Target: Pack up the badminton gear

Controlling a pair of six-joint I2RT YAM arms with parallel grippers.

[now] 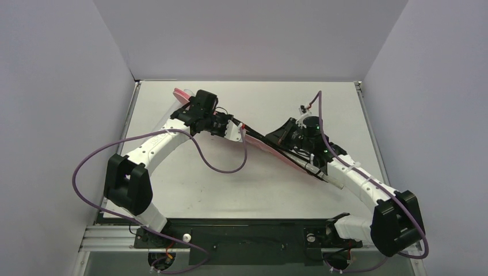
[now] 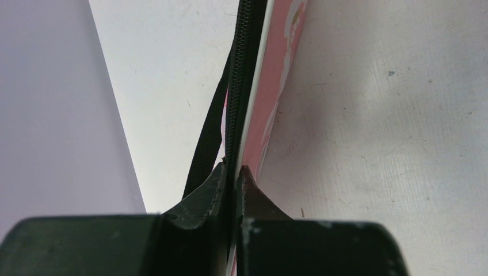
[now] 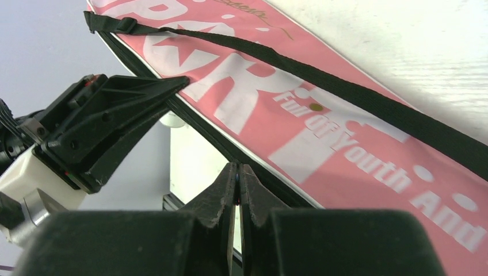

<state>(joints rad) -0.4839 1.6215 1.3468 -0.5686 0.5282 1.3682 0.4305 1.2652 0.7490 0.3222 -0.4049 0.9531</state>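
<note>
The pink "SPORT" cover of the badminton gear is held up on its edge diagonally over the white table, its printed face and black strap filling the right wrist view. My left gripper is shut on the cover's black zipper edge, with the strap hanging just left of it. From above, the left gripper sits nearer the cover's upper-left end. My right gripper is shut at the same zipper edge further down, a tiny coloured sliver, seemingly the zipper pull, pinched between its tips. It sits at the right gripper from above.
Grey walls close in the table on the left, back and right. Purple cables loop off both arms over the near table. A black and aluminium rail runs along the front edge between the arm bases.
</note>
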